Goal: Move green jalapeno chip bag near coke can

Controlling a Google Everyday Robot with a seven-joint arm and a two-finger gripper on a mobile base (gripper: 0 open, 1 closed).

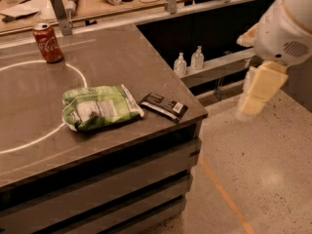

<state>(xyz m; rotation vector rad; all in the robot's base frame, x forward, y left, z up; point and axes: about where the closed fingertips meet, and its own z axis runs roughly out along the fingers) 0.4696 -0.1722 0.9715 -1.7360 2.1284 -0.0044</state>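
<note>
Bag: one; green, crinkled and puffy bag (100,107) lying flat on the table (122,57), towards the near right corner, white print facing up.
Bag and circle: one white circle (78,74) drawn on the tabletop; bag lying across its right side, partly inside and partly outside the line.
Can: one; red can (47,43) standing upright at the far left of the table, base just by the far edge of the circle, silver top showing.
Bag to can: well apart, bare tabletop between them.
Wrapper: one; small flat black wrapper (164,106) with a white label, just beside the bag on its right, near the table's right edge; whether touching the bag, cannot tell.
Gripper: one; cream-coloured gripper (253,99) hanging below the white arm at the right, off the table, above the floor (273,179), well apart from bag and can.
Gripper state: open.
Bottles: two; small clear bottles (180,65) side by side on a ledge (224,62) beyond the table's right edge.
Stripe: one; orange stripe (224,196) running across the speckled floor beside the table's base.
Counter: one; light counter (92,4) behind the table, several small things on it, too unclear to name.
</note>
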